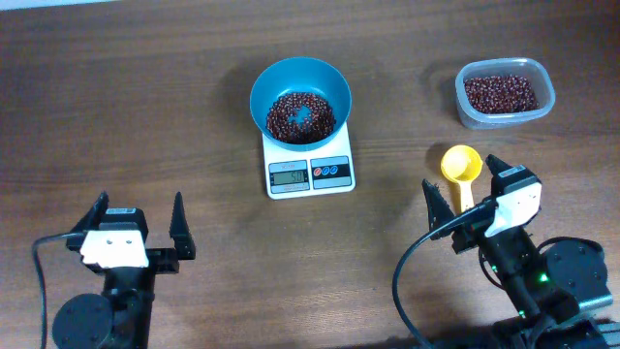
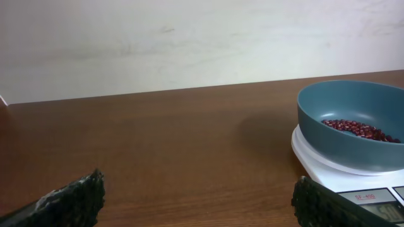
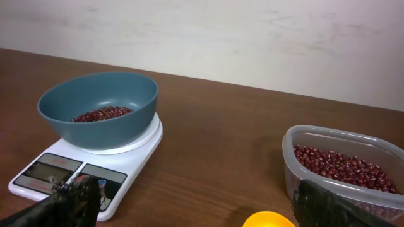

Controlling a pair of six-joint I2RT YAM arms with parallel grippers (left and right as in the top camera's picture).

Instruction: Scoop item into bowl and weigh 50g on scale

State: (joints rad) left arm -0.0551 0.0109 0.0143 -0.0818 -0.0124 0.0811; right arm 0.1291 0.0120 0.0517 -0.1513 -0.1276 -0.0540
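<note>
The teal bowl [image 1: 260, 92] stands on the white scale [image 1: 341, 155] at mid-table, with a thin layer of dark red beans [image 1: 300, 116] in it. More beans [image 1: 500, 93] fill a clear tub. A yellow scoop [image 1: 461, 165] lies on the table, its handle running below the fingers of my open right gripper [image 1: 467, 189], which does not grip it. My left gripper [image 1: 139, 218] stands open and empty at the near left, away from the scale. The left wrist view shows the bowl [image 2: 334, 145] and scale [image 2: 328, 173] at right. The right wrist view shows the bowl [image 3: 95, 129], scale [image 3: 132, 161] and scoop [image 3: 268, 221].
The clear plastic tub [image 1: 463, 107] sits at the back right, right of the scale; in the right wrist view the tub [image 3: 297, 170] is just past my right finger. Bare brown table spreads over the left half and between the scale and the tub.
</note>
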